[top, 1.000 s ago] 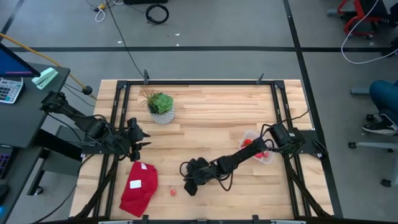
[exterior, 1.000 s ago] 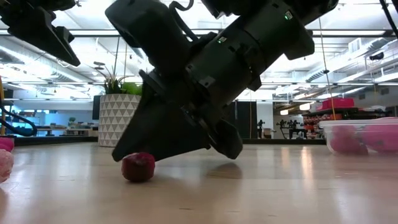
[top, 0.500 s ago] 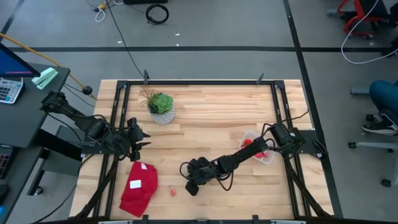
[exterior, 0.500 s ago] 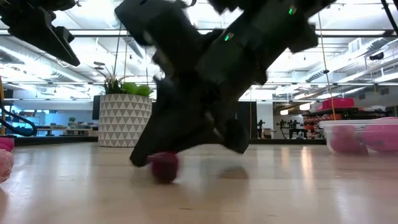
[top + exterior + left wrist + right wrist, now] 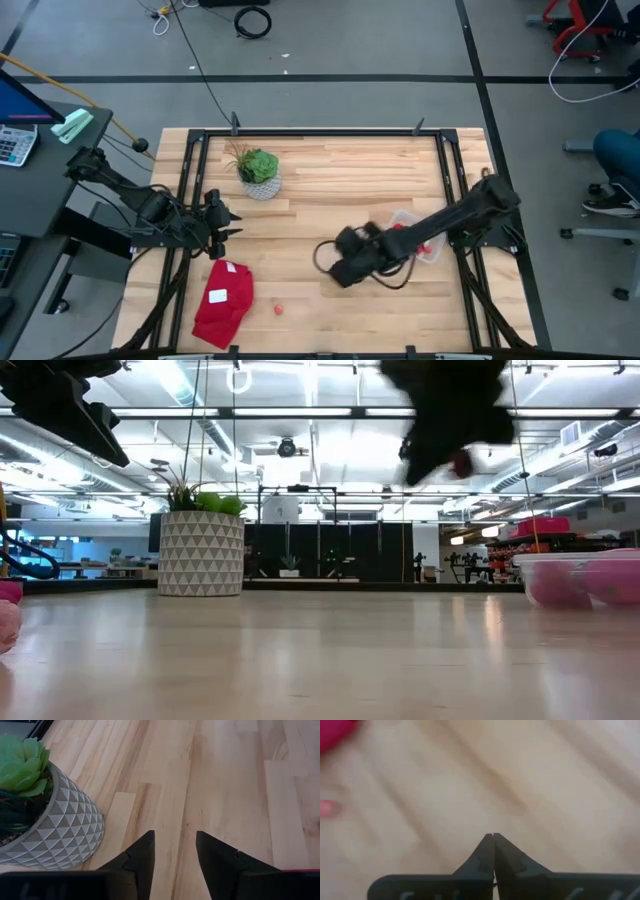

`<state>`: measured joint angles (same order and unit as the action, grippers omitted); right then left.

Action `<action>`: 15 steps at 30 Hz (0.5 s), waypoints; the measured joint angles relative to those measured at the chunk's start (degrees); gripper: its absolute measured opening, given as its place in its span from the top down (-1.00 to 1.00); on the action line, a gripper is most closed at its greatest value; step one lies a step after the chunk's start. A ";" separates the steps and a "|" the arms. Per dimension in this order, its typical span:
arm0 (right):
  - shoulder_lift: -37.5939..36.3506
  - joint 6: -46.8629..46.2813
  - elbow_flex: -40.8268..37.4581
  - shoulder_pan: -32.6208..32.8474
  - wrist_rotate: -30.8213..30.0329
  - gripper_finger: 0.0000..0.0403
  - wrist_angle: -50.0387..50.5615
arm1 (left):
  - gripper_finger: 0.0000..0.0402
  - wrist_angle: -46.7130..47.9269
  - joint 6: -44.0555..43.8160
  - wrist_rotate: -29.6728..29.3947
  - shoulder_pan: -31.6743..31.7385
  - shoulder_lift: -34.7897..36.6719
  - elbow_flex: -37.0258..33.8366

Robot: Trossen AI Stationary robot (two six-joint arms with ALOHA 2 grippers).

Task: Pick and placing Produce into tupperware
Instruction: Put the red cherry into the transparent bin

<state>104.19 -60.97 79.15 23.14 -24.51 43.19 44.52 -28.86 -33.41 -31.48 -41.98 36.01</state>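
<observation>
- Claw of right arm (image 5: 493, 837): raised above mid-tabletop, fingers pressed together; red speck (image 5: 461, 463) beside it, hold uncertain.
- Tupperware (image 5: 432, 250): near right edge; approach from above, release low inside.
- Claw of left arm (image 5: 175, 840): parted, empty, near left edge.

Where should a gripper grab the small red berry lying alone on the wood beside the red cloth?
Pinch the small red berry across its round middle, coming straight down from above. It lies apart from the red cloth on bare wood, so fingers should fit on either side.
</observation>
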 joint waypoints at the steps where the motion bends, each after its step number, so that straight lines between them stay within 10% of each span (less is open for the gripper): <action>1: -1.59 -2.32 0.00 0.09 -0.85 0.99 4.92 | 0.24 -0.01 0.00 0.01 -0.01 0.00 0.00; 10: -8.42 -29.31 -0.05 2.42 -3.67 0.99 39.04 | 0.28 0.01 0.00 0.02 -0.01 0.00 0.00; 15: -8.30 -38.77 -4.68 3.84 -3.48 0.99 39.68 | 0.31 0.03 0.00 0.02 -0.01 -0.01 0.00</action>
<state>95.89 -99.74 74.48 26.98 -27.99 82.88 44.56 -28.86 -33.39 -31.48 -41.98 36.01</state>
